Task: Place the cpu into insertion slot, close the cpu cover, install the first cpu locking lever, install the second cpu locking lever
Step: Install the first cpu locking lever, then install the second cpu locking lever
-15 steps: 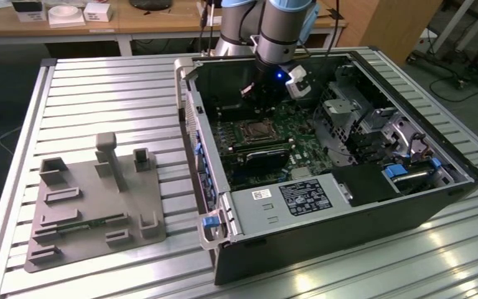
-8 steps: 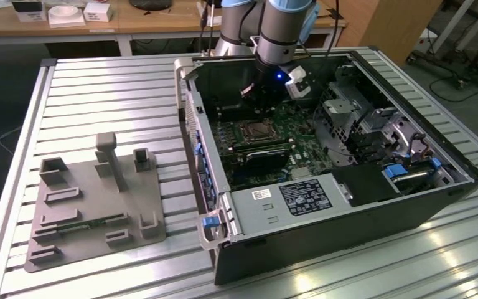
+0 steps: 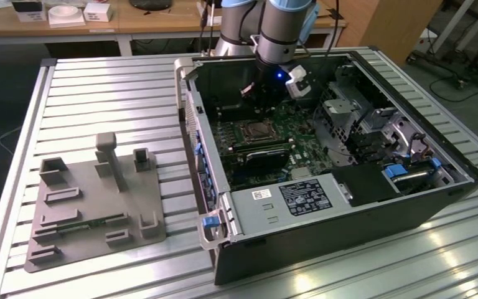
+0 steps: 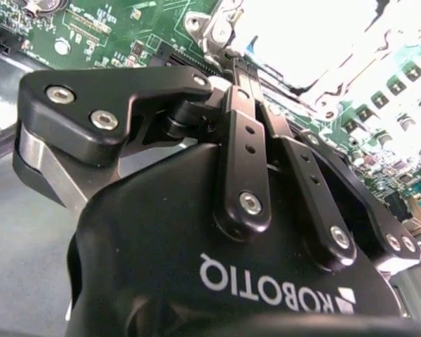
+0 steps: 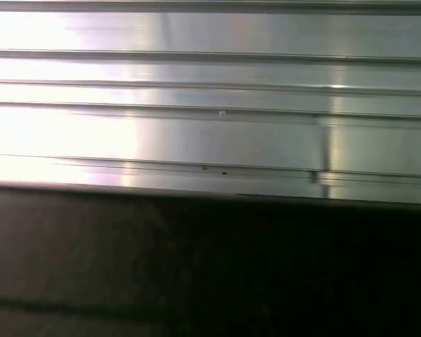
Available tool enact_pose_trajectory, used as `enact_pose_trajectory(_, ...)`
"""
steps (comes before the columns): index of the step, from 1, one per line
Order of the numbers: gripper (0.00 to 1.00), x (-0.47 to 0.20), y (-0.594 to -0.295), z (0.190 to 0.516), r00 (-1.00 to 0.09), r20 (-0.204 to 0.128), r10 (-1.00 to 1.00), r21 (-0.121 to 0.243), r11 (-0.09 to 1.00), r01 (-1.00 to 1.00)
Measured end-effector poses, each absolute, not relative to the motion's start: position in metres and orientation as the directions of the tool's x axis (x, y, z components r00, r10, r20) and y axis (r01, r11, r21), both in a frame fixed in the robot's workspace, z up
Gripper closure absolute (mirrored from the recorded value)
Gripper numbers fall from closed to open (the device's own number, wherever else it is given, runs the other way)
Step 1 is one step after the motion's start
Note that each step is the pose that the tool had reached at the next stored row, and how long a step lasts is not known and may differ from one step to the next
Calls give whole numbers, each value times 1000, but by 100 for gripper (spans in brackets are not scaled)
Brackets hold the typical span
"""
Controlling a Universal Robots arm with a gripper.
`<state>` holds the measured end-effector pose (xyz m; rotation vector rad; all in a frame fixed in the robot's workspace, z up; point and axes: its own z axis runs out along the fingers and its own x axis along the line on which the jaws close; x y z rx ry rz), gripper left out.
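One tool (image 4: 242,67), fingers pressed together, empty, near the insertion slot (image 3: 256,132) inside the computer case (image 3: 322,230).

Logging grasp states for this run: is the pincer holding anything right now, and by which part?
No, it is shut on nothing: in the second wrist view the pincer reaches toward the insertion slot, its tips close together.

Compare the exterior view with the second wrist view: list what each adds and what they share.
Exterior view adds: the slatted table, a grey fixture tray on it toward that view's left, the open computer case and the arm reaching into it.
Second wrist view adds: the end effector with its black linkage bars up close, by the insertion slot.
Shared: the green circuit board, the insertion slot, the end effector.
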<state>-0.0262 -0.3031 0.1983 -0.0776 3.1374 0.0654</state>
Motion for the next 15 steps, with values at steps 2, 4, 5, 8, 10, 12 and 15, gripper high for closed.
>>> enact_pose_trajectory(2, 89, -26, -303, 201, -999, -3, -49, 40, 998, -49)
enact_pose_trajectory(4, 89, -26, -303, 203, -999, -3, -49, 40, 998, -49)
enact_pose_trajectory(5, 89, -26, -303, 204, -999, -3, -49, 40, 998, -49)
enact_pose_trajectory(8, 89, -26, -303, 206, -999, -3, -49, 40, 998, -49)
enact_pose_trajectory(10, 89, -26, -303, 207, -999, -3, -49, 40, 998, -49)
enact_pose_trajectory(12, 89, -26, -303, 207, -999, -3, -49, 41, 998, -49)
enact_pose_trajectory(15, 89, -25, -303, 207, -999, -3, -49, 40, 998, -49)
